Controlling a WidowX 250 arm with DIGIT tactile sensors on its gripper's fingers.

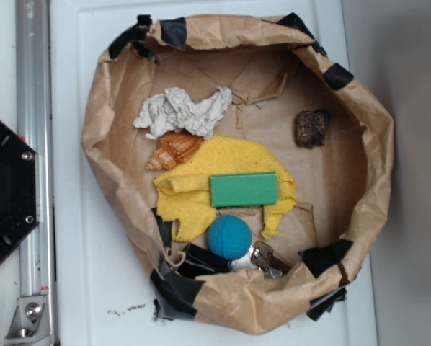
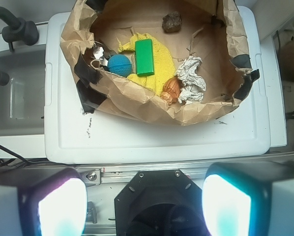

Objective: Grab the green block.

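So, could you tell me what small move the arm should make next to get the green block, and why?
Probably move forward until the fingers hang above the green block, staying open. They stand wide apart and far back from the paper bag, while the block lies flat on the yellow cloth, close to the blue ball.

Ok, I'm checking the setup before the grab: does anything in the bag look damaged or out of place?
The brown paper bag is torn along its rolled rim and patched with black tape. The flat green foam block lies level on the rumpled yellow cloth, undamaged.
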